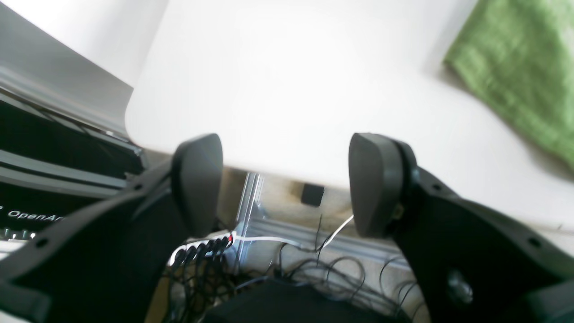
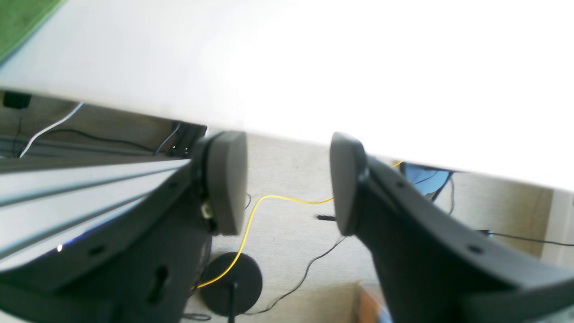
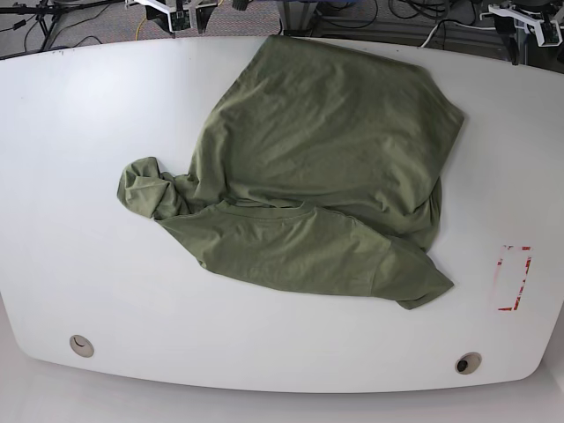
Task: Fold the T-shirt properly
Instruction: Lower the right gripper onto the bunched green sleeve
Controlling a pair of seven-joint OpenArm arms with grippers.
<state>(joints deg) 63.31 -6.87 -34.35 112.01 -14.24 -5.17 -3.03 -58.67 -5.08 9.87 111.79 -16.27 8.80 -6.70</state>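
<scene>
Because neither arm has yet reached in, the one T-shirt lies crumpled mid-table, collar toward six o'clock and a bunched sleeve at nine. Both grippers hang off the table edge: the left gripper spread wide and empty, the right gripper parted narrower, also empty.

— What sort of room is this?
— A robotics lab: a bare white counter on a carpeted floor, loose cables tangled below, aluminium framing, and a black unit lettered "OpenAr".
— Not a home?
— No. Red tape marks on the counter.
</scene>
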